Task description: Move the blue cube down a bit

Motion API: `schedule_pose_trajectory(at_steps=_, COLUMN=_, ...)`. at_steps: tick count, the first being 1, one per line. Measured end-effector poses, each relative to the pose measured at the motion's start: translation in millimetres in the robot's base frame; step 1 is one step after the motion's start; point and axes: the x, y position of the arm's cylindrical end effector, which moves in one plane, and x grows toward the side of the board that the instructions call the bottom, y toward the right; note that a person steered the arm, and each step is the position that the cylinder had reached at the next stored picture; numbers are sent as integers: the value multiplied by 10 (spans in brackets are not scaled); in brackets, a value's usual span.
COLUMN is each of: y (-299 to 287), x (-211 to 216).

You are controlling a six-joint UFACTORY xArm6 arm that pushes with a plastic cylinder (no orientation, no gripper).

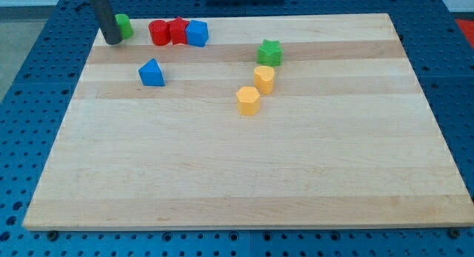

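The blue cube (197, 33) sits near the view's top edge of the wooden board (244, 175), touching a red star-like block (178, 30) on its left, which touches a red cylinder (158, 32). My tip (112, 41) rests at the top left, right beside a green block (123, 25) that it partly hides. The tip is well to the left of the blue cube, apart from it. A blue triangular block (152, 73) lies below the red pair.
A green star block (269, 52) lies right of centre near the top. Two yellow blocks (264, 78) (248, 100) lie just below it. The board rests on a blue perforated table (22, 101).
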Motion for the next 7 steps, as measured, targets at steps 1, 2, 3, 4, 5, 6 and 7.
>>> schedule_pose_trajectory(at_steps=1, y=208, x=143)
schedule_pose_trajectory(at_steps=2, y=602, x=183)
schedule_pose_trajectory(at_steps=3, y=963, x=281)
schedule_pose_trajectory(at_steps=4, y=1161, x=344)
schedule_pose_trajectory(at_steps=5, y=1527, x=349)
schedule_pose_trajectory(at_steps=6, y=1850, x=246)
schedule_pose_trajectory(at_steps=7, y=2039, x=-156)
